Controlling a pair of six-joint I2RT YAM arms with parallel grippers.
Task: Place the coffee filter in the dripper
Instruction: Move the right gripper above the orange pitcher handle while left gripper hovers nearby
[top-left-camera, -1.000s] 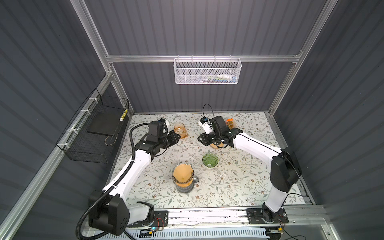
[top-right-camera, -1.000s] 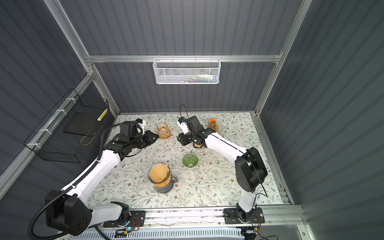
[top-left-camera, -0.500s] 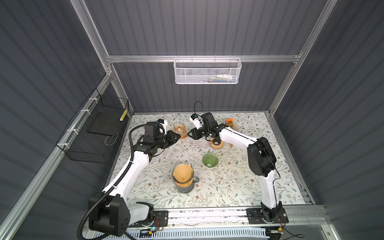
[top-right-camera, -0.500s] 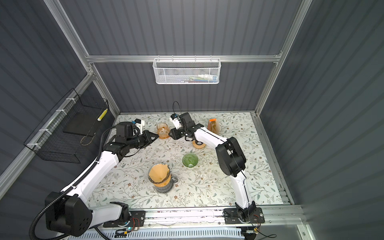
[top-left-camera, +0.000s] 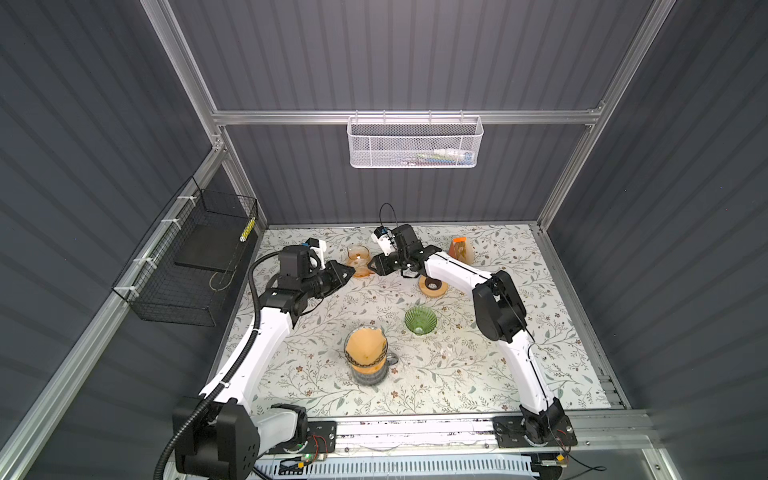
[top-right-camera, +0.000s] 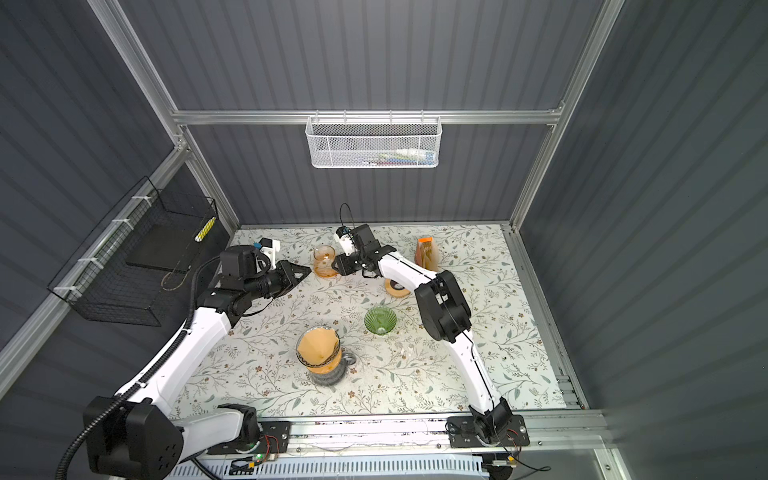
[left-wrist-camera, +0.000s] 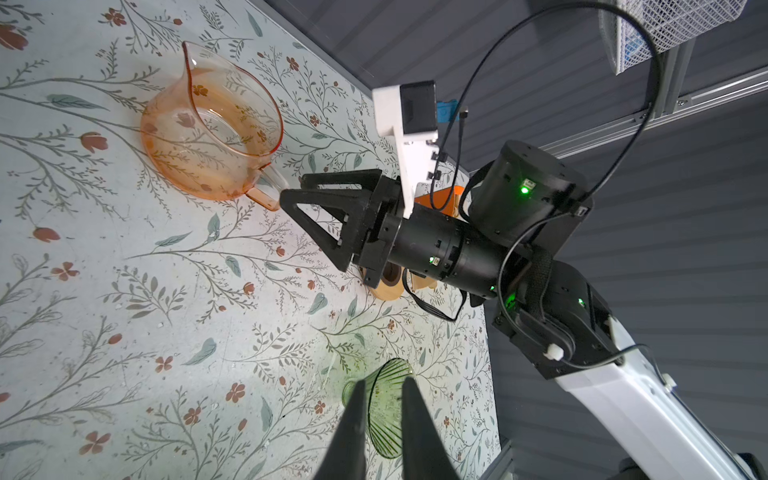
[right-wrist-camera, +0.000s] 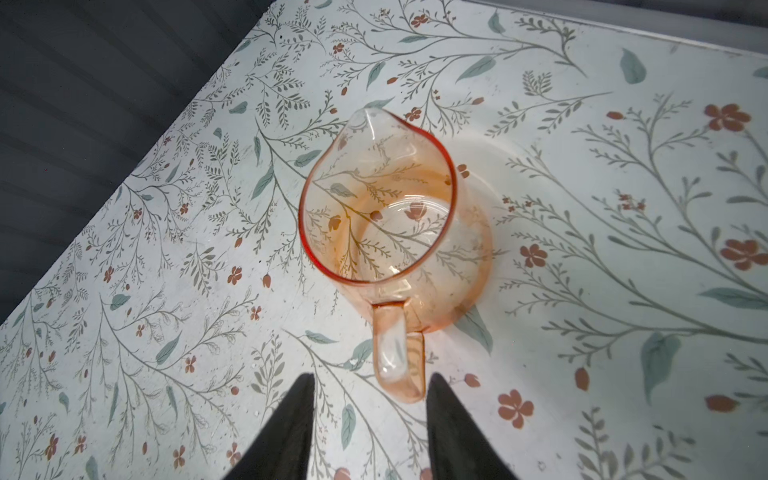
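Top views both showed the coffee filter (top-left-camera: 365, 351), a brown paper cone, sitting in what looked like a clear dripper (top-left-camera: 349, 365) on a glass server (top-left-camera: 370, 378) at the near side of the tabletop (top-left-camera: 415, 395), left of centre. An empty green dripper (top-left-camera: 420, 320) stood just right of it and farther back.

Neither claw was near them. The left claw (top-left-camera: 348, 272) was narrow, with a slim gap and nothing in it. The right claw (right-wrist-camera: 371, 376) stood moderately wide and empty, its tips flanking the handle end of an orange glass pitcher (right-wrist-camera: 376, 216) at the far side, left of centre.

The risks, as I judged them:
- Closing off-centre there could skid or tip the light glass (which was not the task's thing).
- The two claws, pointing at each other across the pitcher, could clash.
- A low sweep toward the near side could knock the loose paper askew.

No brand or writing was legible, and faint marks on the pitcher wall could not be read.
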